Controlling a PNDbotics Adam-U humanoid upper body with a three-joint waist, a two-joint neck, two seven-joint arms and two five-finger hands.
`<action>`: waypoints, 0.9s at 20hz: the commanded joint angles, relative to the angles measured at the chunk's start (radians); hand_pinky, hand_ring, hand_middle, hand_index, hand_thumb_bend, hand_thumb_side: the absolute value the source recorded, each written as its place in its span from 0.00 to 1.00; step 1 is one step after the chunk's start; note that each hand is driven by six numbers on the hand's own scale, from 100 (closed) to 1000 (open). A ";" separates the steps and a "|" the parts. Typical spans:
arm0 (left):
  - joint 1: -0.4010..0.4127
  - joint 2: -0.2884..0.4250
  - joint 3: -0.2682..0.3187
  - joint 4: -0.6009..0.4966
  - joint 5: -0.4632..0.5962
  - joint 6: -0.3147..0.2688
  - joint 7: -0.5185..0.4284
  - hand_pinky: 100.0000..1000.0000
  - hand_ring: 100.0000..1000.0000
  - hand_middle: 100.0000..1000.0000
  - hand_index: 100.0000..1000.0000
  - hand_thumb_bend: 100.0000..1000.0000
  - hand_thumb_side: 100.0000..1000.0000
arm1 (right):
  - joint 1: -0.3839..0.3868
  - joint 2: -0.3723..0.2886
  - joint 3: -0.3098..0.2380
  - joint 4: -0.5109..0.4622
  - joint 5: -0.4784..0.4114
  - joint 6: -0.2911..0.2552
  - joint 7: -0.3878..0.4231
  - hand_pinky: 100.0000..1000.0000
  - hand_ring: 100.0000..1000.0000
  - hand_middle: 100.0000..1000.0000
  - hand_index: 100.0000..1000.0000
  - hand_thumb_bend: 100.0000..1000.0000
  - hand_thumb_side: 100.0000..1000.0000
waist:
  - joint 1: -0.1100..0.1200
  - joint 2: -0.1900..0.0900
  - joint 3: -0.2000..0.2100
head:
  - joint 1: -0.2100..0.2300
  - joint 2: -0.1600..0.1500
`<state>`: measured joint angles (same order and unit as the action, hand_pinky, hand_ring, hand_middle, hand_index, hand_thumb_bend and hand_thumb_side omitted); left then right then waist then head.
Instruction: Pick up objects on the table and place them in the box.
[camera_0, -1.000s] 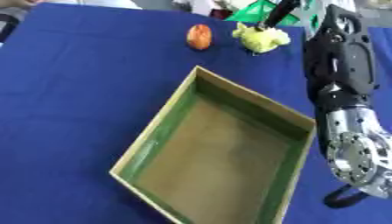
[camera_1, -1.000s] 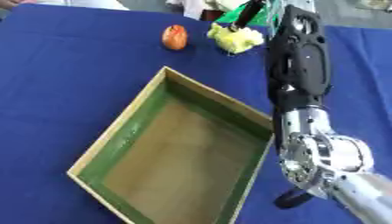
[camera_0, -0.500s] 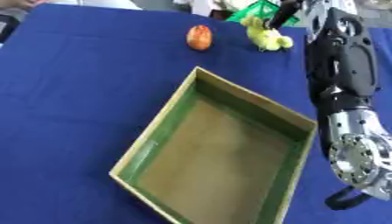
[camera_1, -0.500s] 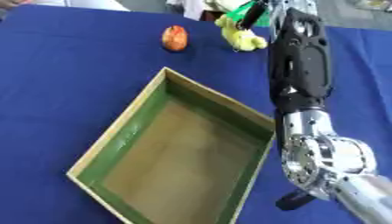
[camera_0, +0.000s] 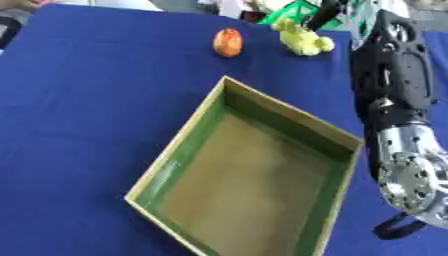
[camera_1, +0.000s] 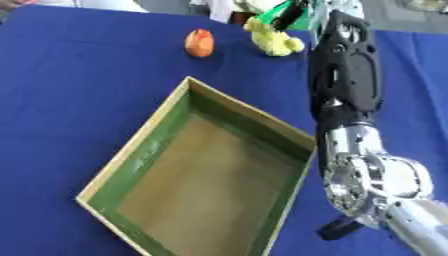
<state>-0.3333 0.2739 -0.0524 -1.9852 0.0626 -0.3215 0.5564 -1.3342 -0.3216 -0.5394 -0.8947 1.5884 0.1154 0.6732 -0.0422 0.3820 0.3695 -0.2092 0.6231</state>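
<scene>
Cloth, dark blue and soft-looking, covers the whole table. On it, in the middle, sits the box, my landmark. It is a shallow open tray with green inside walls, a tan rim and a flat brownish floor. It lies turned, one corner pointing away from me. Nothing is in it yet.

Right of the box runs my right arm, long, black and shiny, with a big round silver joint near me. It stretches far past the box to the far edge of the table.

My right hand is up there, beyond the box's far corner. Only a dark bit of it shows, right on top of the yellow toy. I cannot tell if my fingers are closed on the toy or just touching it. The toy is lumpy and soft-looking, maybe plush, with something green just behind it.

Left of the toy, also beyond the box, lies a small orange egg-shaped thing, smooth, standing with its long way pointing away from me.

My left hand does not show. I think the toy comes first, since my right hand is already there. From the toy, the box lies back toward me and a little left.
</scene>
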 joint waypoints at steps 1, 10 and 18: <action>-0.001 0.020 -0.002 -0.015 -0.007 0.003 -0.003 0.63 0.74 0.75 0.81 0.42 0.79 | -0.045 -0.022 0.002 -0.054 0.003 -0.009 0.003 0.86 0.98 0.86 0.99 0.02 0.21 | 0.006 -0.032 -0.002 | 0.005 0.008; 0.008 0.018 -0.001 -0.015 -0.013 0.003 -0.002 0.63 0.74 0.75 0.81 0.42 0.79 | -0.065 -0.039 0.018 -0.044 0.030 -0.041 0.052 0.87 0.98 0.89 0.99 0.05 0.23 | 0.005 -0.054 -0.012 | 0.020 0.061; 0.016 0.017 -0.004 -0.015 -0.015 0.005 -0.005 0.63 0.74 0.75 0.81 0.42 0.79 | -0.062 -0.127 0.167 0.240 -0.094 -0.092 0.008 0.88 0.98 0.93 1.00 0.09 0.23 | 0.007 -0.073 -0.026 | 0.006 0.101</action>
<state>-0.3139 0.2738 -0.0580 -1.9852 0.0531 -0.3178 0.5527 -1.3727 -0.4108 -0.3978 -0.6842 1.5197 0.0301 0.6968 -0.0418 0.3342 0.3435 -0.1979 0.7099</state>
